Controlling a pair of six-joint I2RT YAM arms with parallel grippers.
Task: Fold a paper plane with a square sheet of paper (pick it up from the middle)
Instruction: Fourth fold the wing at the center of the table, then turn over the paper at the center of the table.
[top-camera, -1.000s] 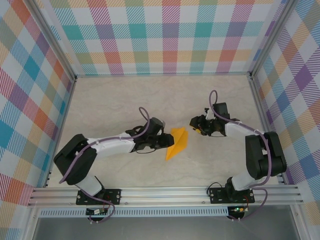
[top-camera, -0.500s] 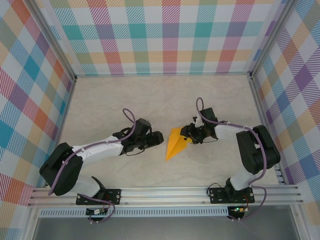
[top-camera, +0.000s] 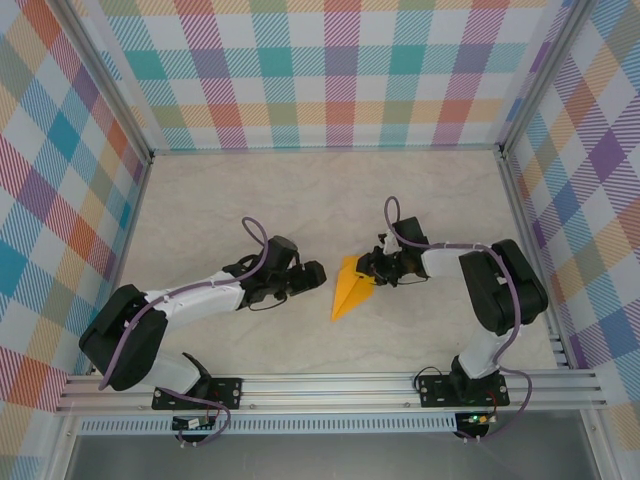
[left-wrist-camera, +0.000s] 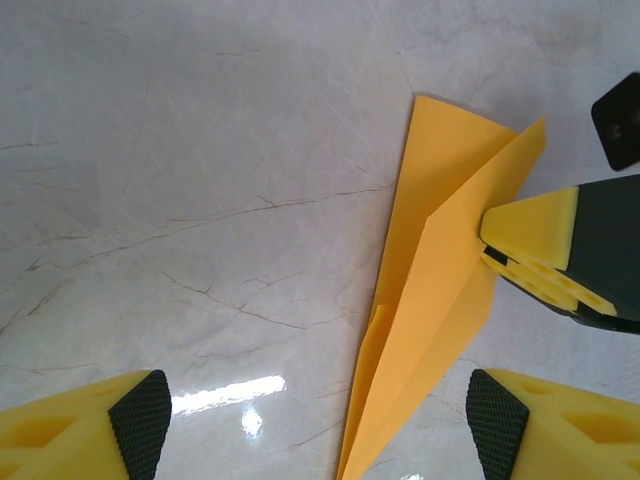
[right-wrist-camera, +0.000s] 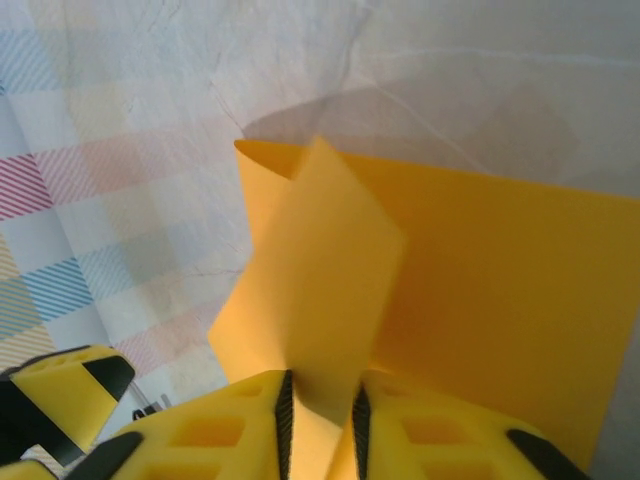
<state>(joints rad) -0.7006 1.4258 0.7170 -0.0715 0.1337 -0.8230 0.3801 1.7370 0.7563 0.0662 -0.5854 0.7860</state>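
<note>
paper plane: thin orange-yellow dart lying on the marble worktop between the arms, sharp tip toward the bases. likely very light, floppy and easily crushed; hold at the layered centre crease. right gripper is closing around a raised flap at the wide end. left gripper open, just beside.

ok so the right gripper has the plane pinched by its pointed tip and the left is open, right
Not by the tip. The right gripper is still closing on the plane at its wide end, as the left wrist view shows; the pointed tip lies free. The left gripper is open.
</note>
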